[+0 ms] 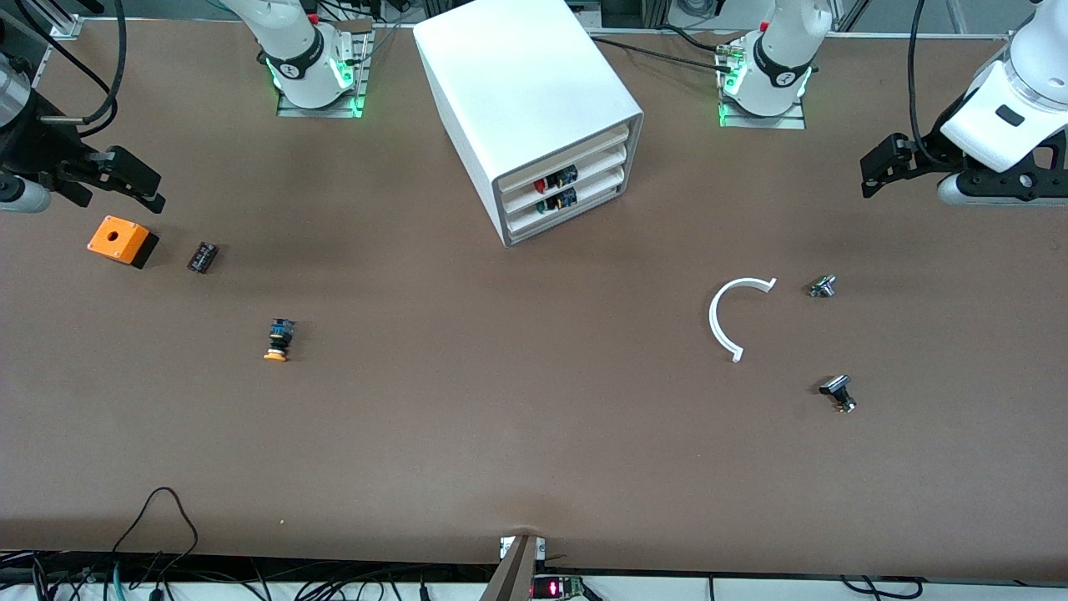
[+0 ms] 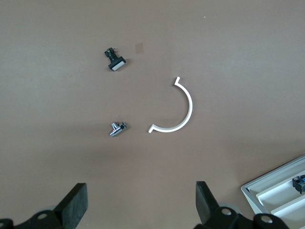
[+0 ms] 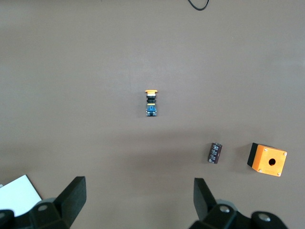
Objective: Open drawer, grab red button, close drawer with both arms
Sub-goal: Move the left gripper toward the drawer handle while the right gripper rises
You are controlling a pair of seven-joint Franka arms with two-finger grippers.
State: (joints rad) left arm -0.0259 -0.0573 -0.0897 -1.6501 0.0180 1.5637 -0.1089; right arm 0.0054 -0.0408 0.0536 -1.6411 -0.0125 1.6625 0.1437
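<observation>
The white cabinet (image 1: 526, 92) stands at the robots' edge of the table, between the two bases. Its middle drawer (image 1: 601, 169) is shut. The red-capped button (image 1: 551, 181) lies in that drawer and shows through the open front. A green-capped button (image 1: 546, 204) lies in the lowest drawer. My left gripper (image 1: 872, 175) (image 2: 141, 200) hangs open and empty over the table at the left arm's end. My right gripper (image 1: 150, 188) (image 3: 140, 195) hangs open and empty over the right arm's end. A cabinet corner (image 2: 274, 191) shows in the left wrist view.
A white half-ring (image 1: 734, 317) (image 2: 178, 109), a metal part (image 1: 822, 286) (image 2: 116, 129) and a black part (image 1: 838, 392) (image 2: 114, 59) lie toward the left arm's end. An orange box (image 1: 121, 240) (image 3: 268, 160), a small black part (image 1: 202, 256) (image 3: 215, 152) and an orange-capped button (image 1: 278, 340) (image 3: 151, 102) lie toward the right arm's end.
</observation>
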